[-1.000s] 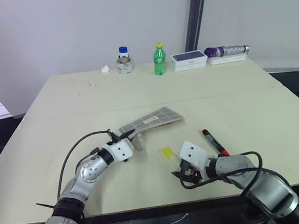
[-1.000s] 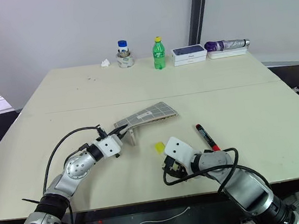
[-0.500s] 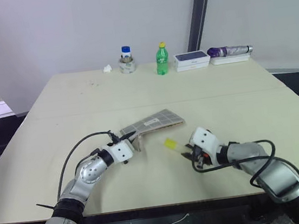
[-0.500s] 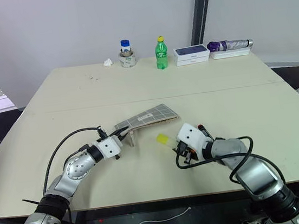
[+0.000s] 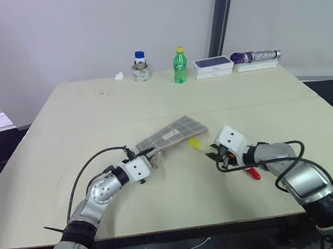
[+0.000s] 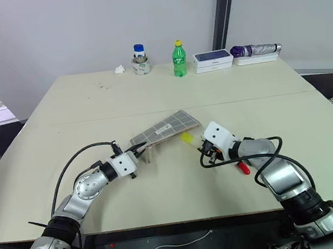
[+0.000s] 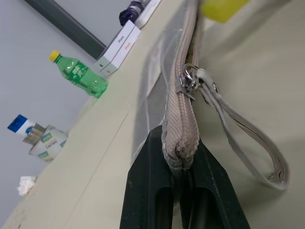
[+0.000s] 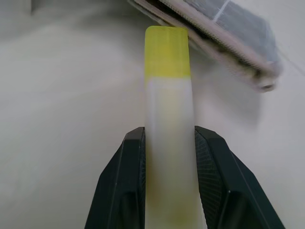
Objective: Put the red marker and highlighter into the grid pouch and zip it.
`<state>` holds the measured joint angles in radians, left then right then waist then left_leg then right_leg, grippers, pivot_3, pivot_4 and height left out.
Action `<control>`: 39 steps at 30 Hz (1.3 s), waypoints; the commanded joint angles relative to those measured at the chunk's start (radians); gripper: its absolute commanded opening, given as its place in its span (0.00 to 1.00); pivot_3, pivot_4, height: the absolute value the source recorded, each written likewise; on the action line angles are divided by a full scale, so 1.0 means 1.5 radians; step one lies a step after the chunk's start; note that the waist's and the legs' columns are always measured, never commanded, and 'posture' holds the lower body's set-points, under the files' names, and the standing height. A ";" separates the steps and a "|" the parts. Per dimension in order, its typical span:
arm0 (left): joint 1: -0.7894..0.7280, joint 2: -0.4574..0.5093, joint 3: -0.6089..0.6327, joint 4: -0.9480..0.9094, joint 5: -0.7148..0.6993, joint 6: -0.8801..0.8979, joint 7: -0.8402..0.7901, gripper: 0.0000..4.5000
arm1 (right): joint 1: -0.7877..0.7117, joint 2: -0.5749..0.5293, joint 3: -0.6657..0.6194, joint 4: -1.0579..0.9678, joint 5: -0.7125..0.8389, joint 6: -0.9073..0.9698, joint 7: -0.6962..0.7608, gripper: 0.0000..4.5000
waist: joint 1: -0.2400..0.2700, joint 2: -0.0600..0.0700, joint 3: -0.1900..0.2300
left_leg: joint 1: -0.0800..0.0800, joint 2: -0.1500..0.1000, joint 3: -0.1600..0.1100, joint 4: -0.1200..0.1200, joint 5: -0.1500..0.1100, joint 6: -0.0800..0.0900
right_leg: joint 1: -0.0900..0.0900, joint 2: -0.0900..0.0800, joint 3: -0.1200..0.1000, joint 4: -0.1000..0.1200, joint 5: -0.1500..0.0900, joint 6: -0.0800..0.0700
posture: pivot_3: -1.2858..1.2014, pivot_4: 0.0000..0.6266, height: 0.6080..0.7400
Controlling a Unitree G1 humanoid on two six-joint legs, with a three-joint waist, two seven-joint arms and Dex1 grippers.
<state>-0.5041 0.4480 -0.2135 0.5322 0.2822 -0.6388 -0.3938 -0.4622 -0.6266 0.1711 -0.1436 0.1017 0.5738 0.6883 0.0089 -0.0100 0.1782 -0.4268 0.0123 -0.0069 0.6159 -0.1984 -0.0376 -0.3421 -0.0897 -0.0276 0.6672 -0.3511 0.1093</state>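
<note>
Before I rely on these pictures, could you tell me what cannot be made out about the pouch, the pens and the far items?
- Grid pouch opening: in the head views too small to tell how far it is unzipped; in the left wrist view the left gripper covers its end.
- Red marker: mostly behind the right arm.
- Highlighter rear end: cut off between the right gripper fingers.
- Green bottle label: too small.

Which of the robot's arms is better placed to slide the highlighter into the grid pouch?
Right. The right gripper already holds the highlighter, cap aimed at the grid pouch; the left gripper is pinching the pouch's end.
</note>
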 commanded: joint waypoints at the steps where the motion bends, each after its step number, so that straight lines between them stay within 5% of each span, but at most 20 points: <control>1: -0.004 0.005 0.000 -0.022 0.001 -0.009 -0.001 0.00 | -0.028 0.002 0.000 -0.014 -0.001 0.000 0.012 0.19 | 0.001 0.000 0.000 | 0.000 0.000 0.000 0.000 0.000 0.000 | 0.000 0.000 0.000 0.000 0.000 0.000 | 0.52 0.24 1.00; 21: -0.009 0.007 0.000 -0.008 0.012 -0.008 0.008 0.00 | -0.036 -0.008 0.021 -0.028 -0.014 0.008 0.054 0.19 | 0.001 0.000 0.000 | 0.000 0.000 0.000 0.000 0.000 0.000 | 0.000 0.000 0.000 0.000 0.000 0.000 | 0.52 0.24 1.00; 33: 0.010 0.017 -0.030 -0.105 -0.040 0.026 -0.135 0.00 | -0.100 0.050 0.053 0.027 -0.050 0.022 0.027 0.19 | 0.000 0.000 0.000 | 0.000 0.000 0.000 0.000 0.000 0.000 | 0.000 0.000 0.000 0.000 0.000 0.000 | 0.52 0.24 1.00; 39: -0.007 0.033 -0.006 -0.129 -0.095 0.058 -0.191 0.00 | -0.110 0.031 0.112 0.038 -0.120 -0.079 0.048 0.19 | 0.000 0.000 0.000 | 0.000 0.000 0.000 0.000 0.000 0.000 | 0.000 0.000 0.000 0.000 0.000 0.000 | 0.52 0.24 1.00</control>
<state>-0.4895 0.4829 -0.2409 0.3826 0.1876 -0.5515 -0.6508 -0.5951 -0.5715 0.3290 -0.0738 -0.0495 0.4993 0.7548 0.0090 -0.0098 0.1783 -0.4271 0.0124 -0.0068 0.6157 -0.1985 -0.0376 -0.3428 -0.0896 -0.0274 0.6671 -0.3511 0.1092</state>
